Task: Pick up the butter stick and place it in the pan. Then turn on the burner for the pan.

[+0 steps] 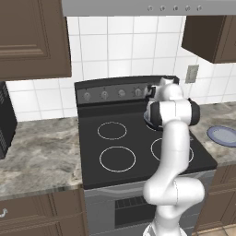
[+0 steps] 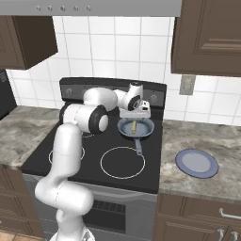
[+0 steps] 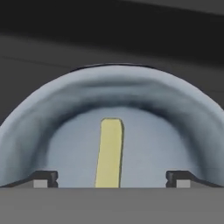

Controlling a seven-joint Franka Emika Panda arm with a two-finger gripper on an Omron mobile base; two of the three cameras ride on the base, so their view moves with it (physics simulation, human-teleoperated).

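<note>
Gripper: you are looking at the two-finger gripper (image 2: pixel 134 118) hanging just above the pan, pointing down at it. In the hand view its two dark fingertips (image 3: pixel 43 178) are standing wide apart at the bottom corners, one on each side of the butter, so the fingers are spread and gripping nothing.

Butter: the pale yellow butter stick (image 3: pixel 109 153) is lying flat on the pan's floor, between the two tips but touching neither. In the right base view you are seeing it as a thin yellow sliver (image 2: pixel 133 126) under the gripper.

Pan: the small round shallow pan with a dark rim and blue-grey inside (image 2: pixel 141 129) is sitting on the rear right burner of the black glass stove top (image 2: pixel 94 164), its handle pointing toward the front edge. In the hand view its curved wall (image 3: pixel 118 87) is arching around the butter.

Arm: the white arm is reaching from the base over the stove; in the left base view it is covering most of the pan, and you are seeing just a bit of rim (image 1: pixel 148 120) beside the elbow.

Knobs: the row of round grey knobs (image 1: pixel 104 94) is sitting on the back panel behind the burners. You cannot tell their settings at this size.

Plate: the flat blue-grey plate (image 2: pixel 196 163) is resting on the marbled stone counter (image 2: pixel 197 136) to the right of the stove, well apart from the pan.
</note>
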